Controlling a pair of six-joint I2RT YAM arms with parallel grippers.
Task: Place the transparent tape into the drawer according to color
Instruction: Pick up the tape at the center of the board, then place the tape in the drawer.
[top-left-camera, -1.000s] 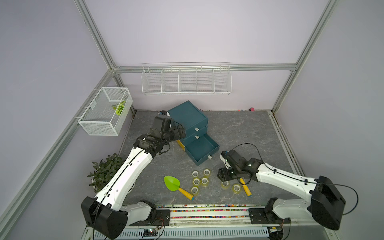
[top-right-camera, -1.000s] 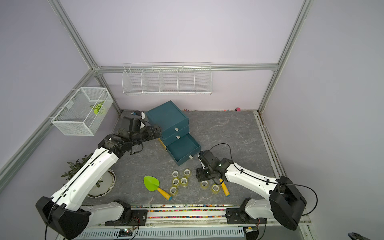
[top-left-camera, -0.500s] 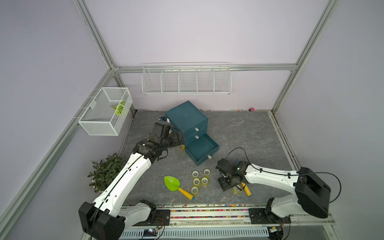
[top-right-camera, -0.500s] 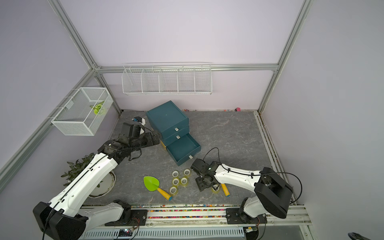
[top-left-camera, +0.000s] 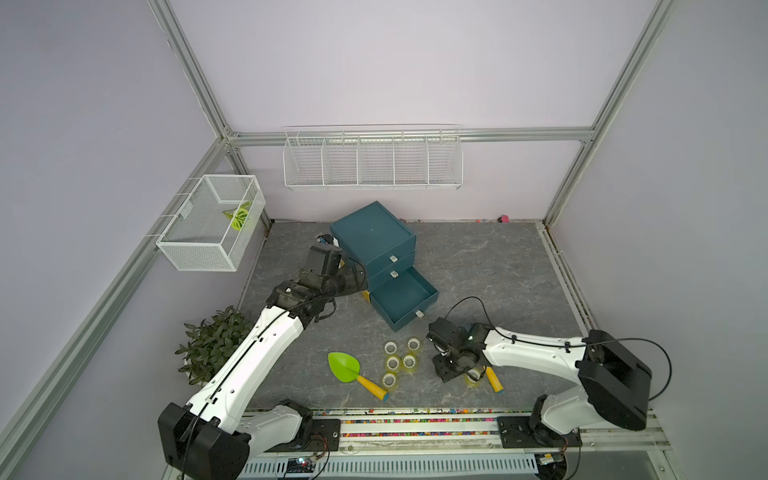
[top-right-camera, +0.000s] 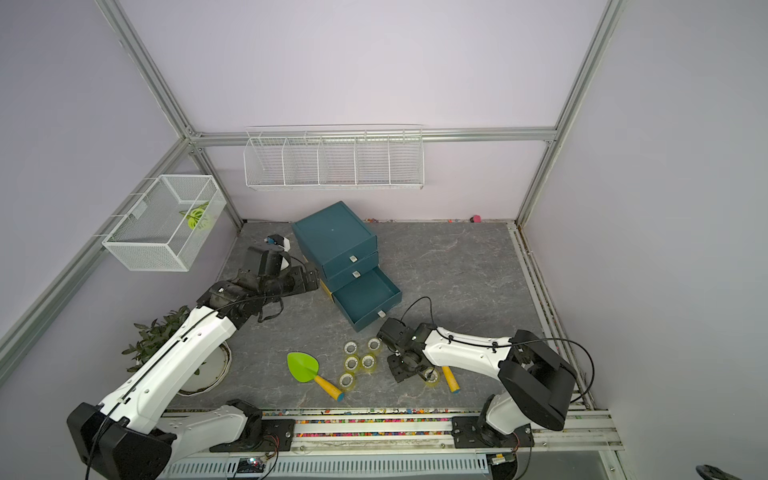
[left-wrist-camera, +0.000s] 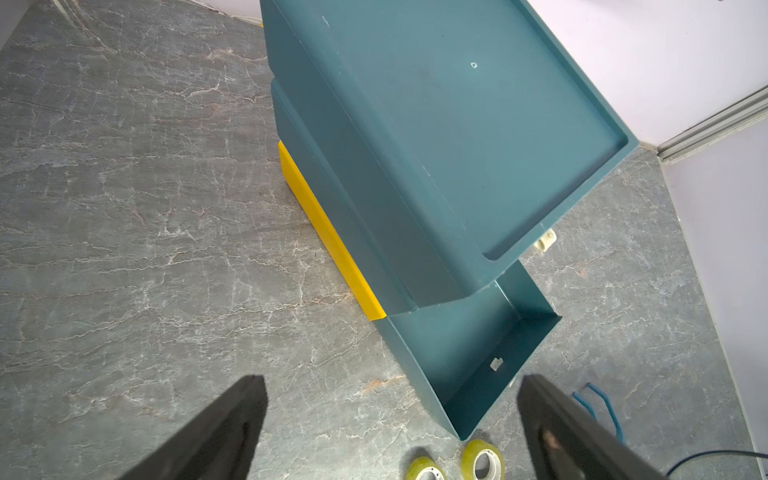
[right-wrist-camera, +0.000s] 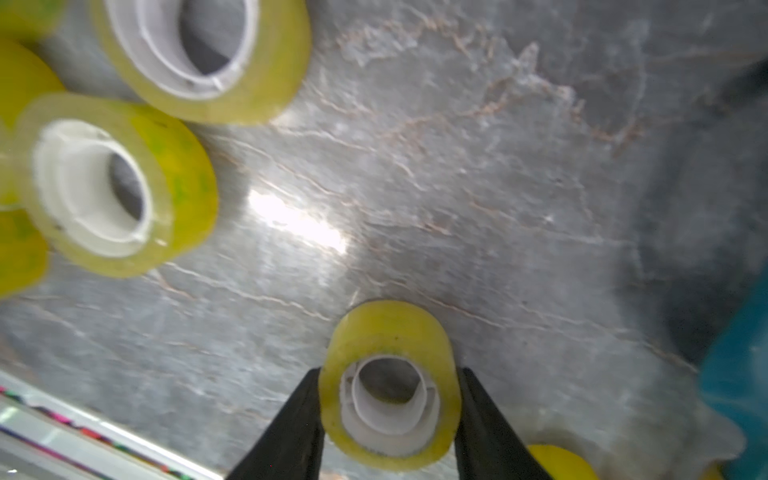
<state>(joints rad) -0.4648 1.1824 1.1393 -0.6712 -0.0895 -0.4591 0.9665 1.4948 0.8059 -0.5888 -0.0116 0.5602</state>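
Note:
Several yellow-green transparent tape rolls (top-left-camera: 400, 358) with white cores lie in a cluster in front of the teal drawer unit (top-left-camera: 374, 237); the cluster (top-right-camera: 358, 360) shows in both top views. The unit's bottom drawer (top-left-camera: 403, 297) is pulled out and empty. Low over the floor, just right of the cluster, my right gripper (right-wrist-camera: 388, 374) is shut on one yellow-green roll (right-wrist-camera: 390, 328), a finger pressing each side. Another roll (top-left-camera: 473, 376) lies to the right of it. My left gripper (left-wrist-camera: 390, 415) hangs open and empty beside the unit's left side, its fingers (left-wrist-camera: 232, 428) wide apart.
A green toy shovel (top-left-camera: 344, 366) lies left of the cluster. An orange handle (top-left-camera: 494, 380) lies partly under the right arm. A potted plant (top-left-camera: 212, 340) stands at the left edge. A wire basket (top-left-camera: 212, 228) and a wire rack (top-left-camera: 372, 158) hang on the walls.
My right gripper has dropped toward the floor and closed on a yellow-green roll. The left arm has drawn back slightly toward the front, still open.

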